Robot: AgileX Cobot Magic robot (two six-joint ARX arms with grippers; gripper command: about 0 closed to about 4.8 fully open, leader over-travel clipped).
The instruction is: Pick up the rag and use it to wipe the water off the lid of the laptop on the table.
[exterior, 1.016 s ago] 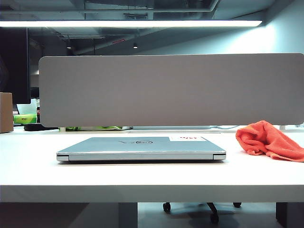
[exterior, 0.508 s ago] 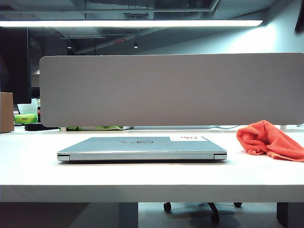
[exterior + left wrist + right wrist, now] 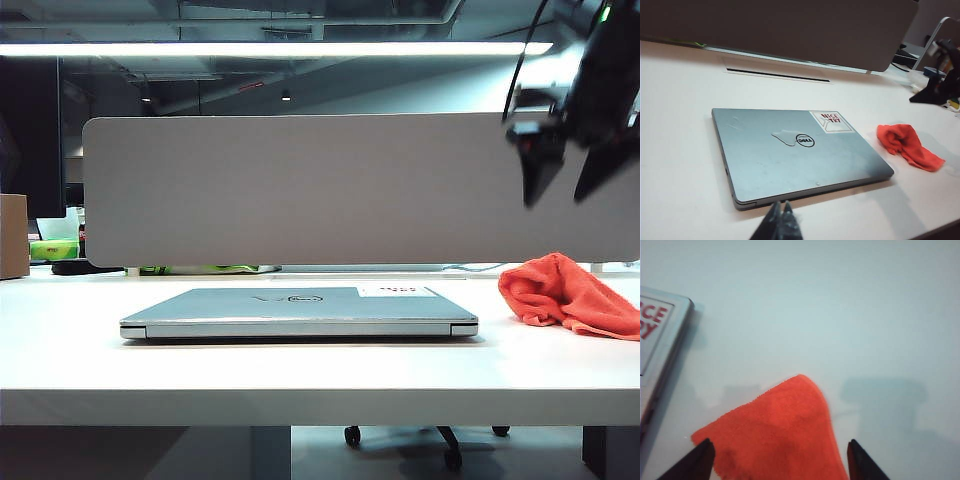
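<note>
Exterior view: the right gripper [image 3: 562,190] is hanging in the air with its jaws spread, directly above the rag [image 3: 565,293] and well apart from it; the rag is lying crumpled on the table [image 3: 300,375] just beside the laptop [image 3: 298,313], its far end cut off by the frame edge. The left gripper is not appearing here, and the water on the lid [image 3: 290,298] is too faint to make out from this low angle

Left wrist view: the left gripper [image 3: 780,222] is showing its fingertips pressed together and holding nothing, hovering near the front edge of the laptop. The water [image 3: 785,136] is reading as a thin streak beside the logo [image 3: 805,140], ahead of this gripper; the rag [image 3: 907,145] is lying well off to the side, beyond the sticker [image 3: 830,121], much nearer the right arm

Right wrist view: the rag [image 3: 777,432] is sitting between the open fingertips [image 3: 697,460] of the right gripper [image 3: 780,460], below them, its long axis running across the gap; its near part is cut off, and only a corner of the laptop [image 3: 660,340] is visible
</note>
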